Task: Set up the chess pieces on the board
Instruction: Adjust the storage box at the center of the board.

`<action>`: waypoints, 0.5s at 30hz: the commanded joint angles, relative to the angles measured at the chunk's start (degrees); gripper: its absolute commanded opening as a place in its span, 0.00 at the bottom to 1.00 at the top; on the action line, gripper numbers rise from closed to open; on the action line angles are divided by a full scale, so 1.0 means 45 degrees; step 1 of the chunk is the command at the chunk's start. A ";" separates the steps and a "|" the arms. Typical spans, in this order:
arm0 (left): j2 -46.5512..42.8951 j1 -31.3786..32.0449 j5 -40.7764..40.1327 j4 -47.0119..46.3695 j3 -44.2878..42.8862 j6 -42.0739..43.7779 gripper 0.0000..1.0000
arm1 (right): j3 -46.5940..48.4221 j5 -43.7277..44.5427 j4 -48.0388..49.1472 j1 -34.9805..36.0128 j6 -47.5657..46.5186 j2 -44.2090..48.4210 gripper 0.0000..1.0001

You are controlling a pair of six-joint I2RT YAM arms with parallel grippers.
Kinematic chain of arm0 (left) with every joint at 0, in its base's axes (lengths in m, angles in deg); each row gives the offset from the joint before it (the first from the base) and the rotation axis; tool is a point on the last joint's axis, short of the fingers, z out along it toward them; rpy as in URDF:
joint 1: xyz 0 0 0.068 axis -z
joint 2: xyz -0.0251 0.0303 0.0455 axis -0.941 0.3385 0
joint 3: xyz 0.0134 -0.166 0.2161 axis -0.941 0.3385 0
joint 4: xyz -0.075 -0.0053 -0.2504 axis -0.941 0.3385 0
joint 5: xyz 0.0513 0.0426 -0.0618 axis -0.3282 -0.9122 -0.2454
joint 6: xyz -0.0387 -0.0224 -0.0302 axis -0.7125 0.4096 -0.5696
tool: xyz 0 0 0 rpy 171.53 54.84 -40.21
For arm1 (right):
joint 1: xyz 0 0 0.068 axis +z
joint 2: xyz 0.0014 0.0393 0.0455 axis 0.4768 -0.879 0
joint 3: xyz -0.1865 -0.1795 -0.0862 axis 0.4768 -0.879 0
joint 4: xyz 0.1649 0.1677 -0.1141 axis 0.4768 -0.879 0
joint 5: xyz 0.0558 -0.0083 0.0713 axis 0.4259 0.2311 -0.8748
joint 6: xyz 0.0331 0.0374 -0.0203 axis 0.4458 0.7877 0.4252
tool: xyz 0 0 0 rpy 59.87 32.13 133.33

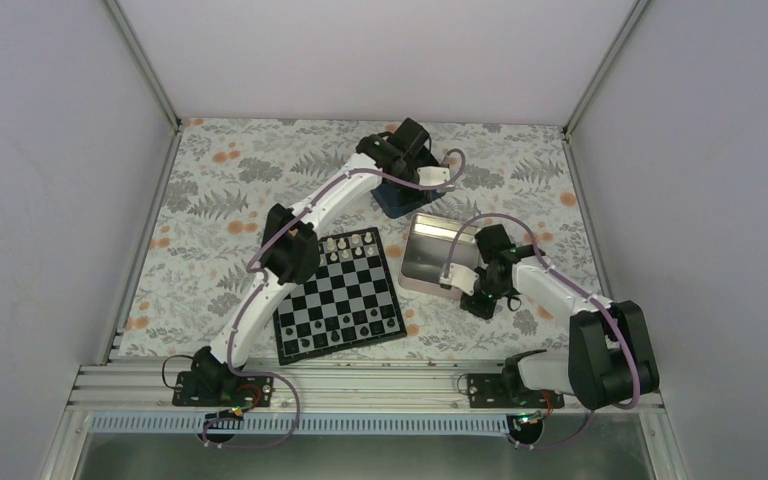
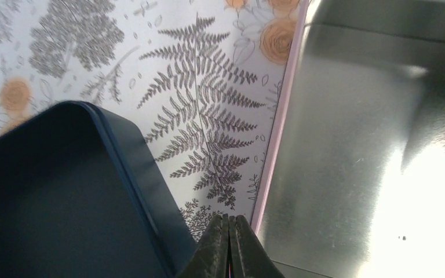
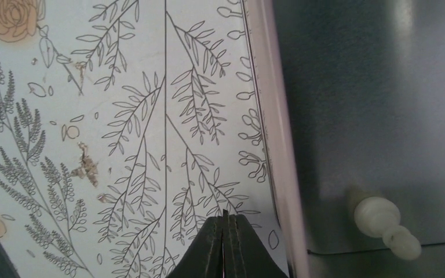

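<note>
The board (image 1: pixel 340 293) lies flat at the table's middle. Several cream-white chess pieces (image 1: pixel 348 245) stand on its far rows and black pieces (image 1: pixel 335 328) on its near rows. One white piece (image 3: pixel 386 225) lies inside the silver tin (image 3: pixel 382 104), near its pink rim. My right gripper (image 3: pixel 225 219) is shut and empty, over the cloth just outside that rim; it also shows in the top view (image 1: pixel 479 299). My left gripper (image 2: pixel 230 220) is shut and empty, over the cloth between the dark blue box (image 2: pixel 46 197) and the tin (image 2: pixel 371 150).
The open silver tin (image 1: pixel 434 253) sits right of the board, the dark blue box (image 1: pixel 396 200) just beyond it. The left arm stretches across the board's far left corner. White walls close the table's left, far and right sides.
</note>
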State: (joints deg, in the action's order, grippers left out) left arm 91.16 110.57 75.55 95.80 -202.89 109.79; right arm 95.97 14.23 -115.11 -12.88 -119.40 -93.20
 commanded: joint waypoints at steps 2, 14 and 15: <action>0.0727 0.0071 -0.0373 -0.0264 -0.0119 0.0185 0.02 | -0.0031 -0.0080 0.0665 -0.0153 0.0109 -0.0063 0.04; 0.1260 0.0084 -0.1145 -0.0350 -0.0078 0.0368 0.02 | 0.0084 0.0010 0.1006 -0.0238 0.0151 -0.0092 0.04; 0.1304 0.0093 -0.1153 -0.0202 -0.0068 0.0434 0.02 | 0.0113 0.0054 0.1082 -0.0330 0.0192 -0.0080 0.04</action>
State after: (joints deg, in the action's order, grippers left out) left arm 95.79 110.59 70.87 94.11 -202.84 110.23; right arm 95.97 14.23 -112.51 -13.28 -119.40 -93.37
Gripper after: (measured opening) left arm 0.023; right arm 0.041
